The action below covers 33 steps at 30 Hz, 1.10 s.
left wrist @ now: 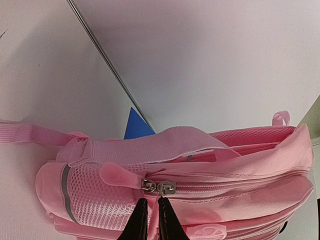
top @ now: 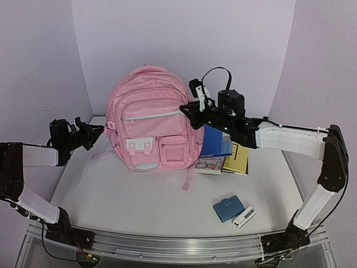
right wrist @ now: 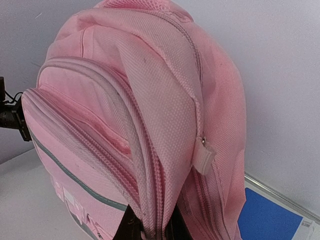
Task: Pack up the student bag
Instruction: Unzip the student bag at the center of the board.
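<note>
The student bag (top: 150, 114) is a large light-pink backpack standing upright at the back middle of the table. My left gripper (top: 99, 132) is at its left side. In the left wrist view the gripper (left wrist: 151, 202) is pinched on the pink pull tab of a metal zip slider (left wrist: 167, 188). My right gripper (top: 188, 111) is at the bag's upper right side. In the right wrist view it (right wrist: 152, 227) is shut on a fold of the bag (right wrist: 150, 100) beside a zip with a white tab (right wrist: 204, 160).
Right of the bag lie a blue folder (top: 215, 142), a yellow book (top: 239, 156) and a small patterned book (top: 210, 164). A blue case (top: 227, 208) and a white object (top: 244, 218) lie at the front right. Pale walls close in the back and sides.
</note>
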Motion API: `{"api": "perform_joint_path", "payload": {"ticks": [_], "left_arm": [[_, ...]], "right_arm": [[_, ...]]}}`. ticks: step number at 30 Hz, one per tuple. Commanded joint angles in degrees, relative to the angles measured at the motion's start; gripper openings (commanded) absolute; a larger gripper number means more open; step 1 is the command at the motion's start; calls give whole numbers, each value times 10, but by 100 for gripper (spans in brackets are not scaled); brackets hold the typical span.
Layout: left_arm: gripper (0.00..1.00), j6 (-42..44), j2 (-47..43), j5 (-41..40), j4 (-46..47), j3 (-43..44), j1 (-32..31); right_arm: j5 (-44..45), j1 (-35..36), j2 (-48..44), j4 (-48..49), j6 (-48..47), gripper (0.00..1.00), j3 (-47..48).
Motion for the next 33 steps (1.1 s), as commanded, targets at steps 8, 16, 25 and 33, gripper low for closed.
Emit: {"api": "perform_joint_path", "payload": {"ticks": [8, 16, 25, 33], "left_arm": [[17, 11, 42, 36, 16, 37, -1], [43, 88, 32, 23, -17, 37, -1], [45, 210, 35, 37, -97, 75, -1], [36, 208, 59, 57, -83, 89, -1]], "right_arm": [[2, -1, -32, 86, 3, 0, 28], [2, -1, -32, 80, 1, 0, 27], [5, -1, -34, 74, -4, 0, 30], [2, -1, -28, 71, -1, 0, 38]]}}
